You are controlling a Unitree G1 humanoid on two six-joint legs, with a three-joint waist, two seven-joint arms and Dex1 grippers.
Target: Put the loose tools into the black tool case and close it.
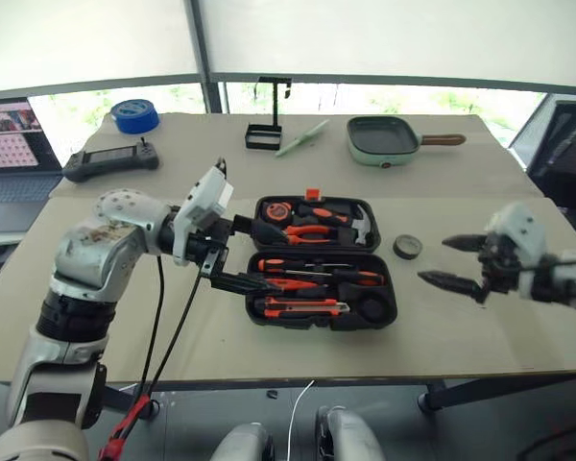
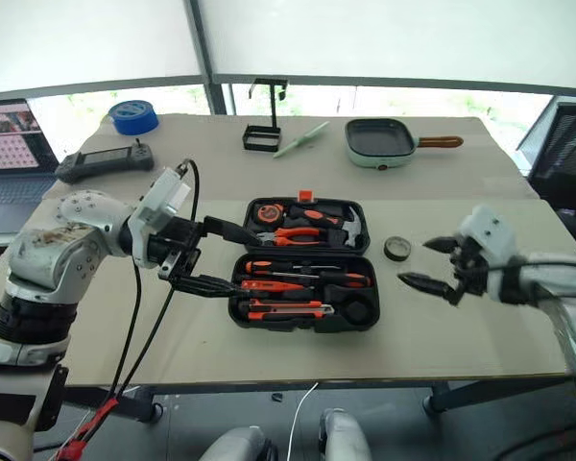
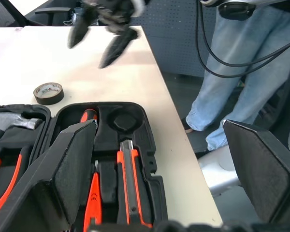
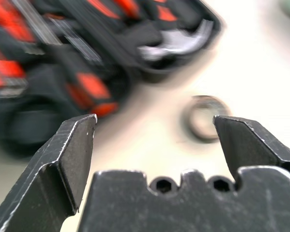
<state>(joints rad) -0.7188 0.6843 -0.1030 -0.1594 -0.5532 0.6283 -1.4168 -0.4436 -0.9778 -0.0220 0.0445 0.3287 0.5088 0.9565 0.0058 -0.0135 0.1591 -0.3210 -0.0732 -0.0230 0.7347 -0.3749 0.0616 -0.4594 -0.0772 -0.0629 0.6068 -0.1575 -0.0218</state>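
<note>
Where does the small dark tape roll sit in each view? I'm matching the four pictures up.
Left eye: small dark tape roll on the table, right of the black tool case.
Right eye: right of the case.
Left wrist: beyond the case.
Right wrist: blurred, between the fingers.
Shared landmark: the open case.

Head cameras look down over the table (image 1: 269,355); both wrist cameras closely share the open tool case (image 3: 135,145).

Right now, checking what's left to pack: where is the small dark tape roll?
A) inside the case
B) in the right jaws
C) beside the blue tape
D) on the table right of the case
D: the small dark tape roll lies on the table, right of the open black tool case, untouched.
</note>
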